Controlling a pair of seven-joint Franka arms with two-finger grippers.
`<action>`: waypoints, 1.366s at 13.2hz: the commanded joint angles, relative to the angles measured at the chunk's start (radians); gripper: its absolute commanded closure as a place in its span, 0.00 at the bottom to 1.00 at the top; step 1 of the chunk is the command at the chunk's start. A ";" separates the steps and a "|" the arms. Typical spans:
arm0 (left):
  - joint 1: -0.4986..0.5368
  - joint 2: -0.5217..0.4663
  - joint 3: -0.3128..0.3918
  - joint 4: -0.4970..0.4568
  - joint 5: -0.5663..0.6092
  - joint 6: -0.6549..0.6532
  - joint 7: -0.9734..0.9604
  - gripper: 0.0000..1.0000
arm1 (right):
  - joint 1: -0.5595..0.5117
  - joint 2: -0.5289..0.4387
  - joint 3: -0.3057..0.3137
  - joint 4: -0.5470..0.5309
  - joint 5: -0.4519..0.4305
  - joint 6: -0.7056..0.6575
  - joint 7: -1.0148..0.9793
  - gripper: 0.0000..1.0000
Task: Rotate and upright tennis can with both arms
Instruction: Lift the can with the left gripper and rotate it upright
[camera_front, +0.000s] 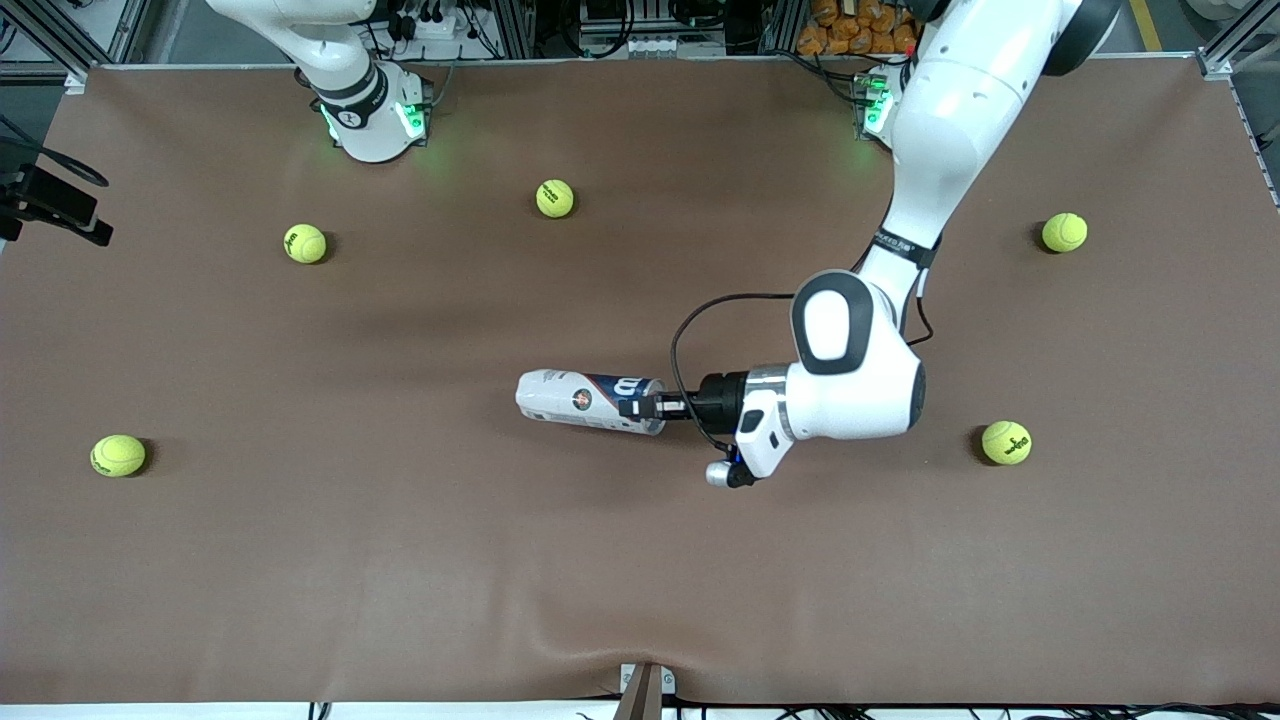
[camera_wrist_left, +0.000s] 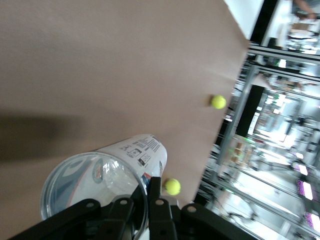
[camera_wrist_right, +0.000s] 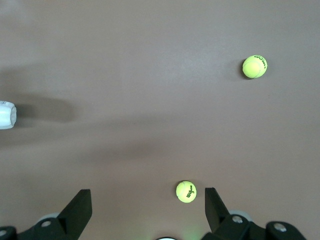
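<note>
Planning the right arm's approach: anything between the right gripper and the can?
Nothing visible. The can is held on its side above mid-table, the left gripper shut on its rim. The right gripper is open over bare table near its base; the closest ball sits off to the side.

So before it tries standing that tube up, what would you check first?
1. Left claw shut on the tennis can rim: ok.
2. Can upright: not ok, it is held sideways.
3. Right claw open, ready to help: ok.
4. Right claw at the can: not ok, it waits over bare table near its base.
5. Balls clear of the can: ok.
6. Grip firm enough: cannot tell.
</note>
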 joint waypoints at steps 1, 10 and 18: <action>-0.043 -0.057 0.005 -0.011 0.197 0.066 -0.193 1.00 | 0.000 -0.003 -0.002 0.001 0.016 -0.004 0.009 0.00; -0.198 -0.077 0.008 0.041 0.841 0.080 -0.979 1.00 | 0.000 -0.003 -0.002 0.001 0.016 -0.006 0.011 0.00; -0.333 -0.092 0.068 0.080 1.093 -0.239 -1.147 1.00 | 0.003 -0.003 0.000 0.001 0.017 -0.006 0.009 0.00</action>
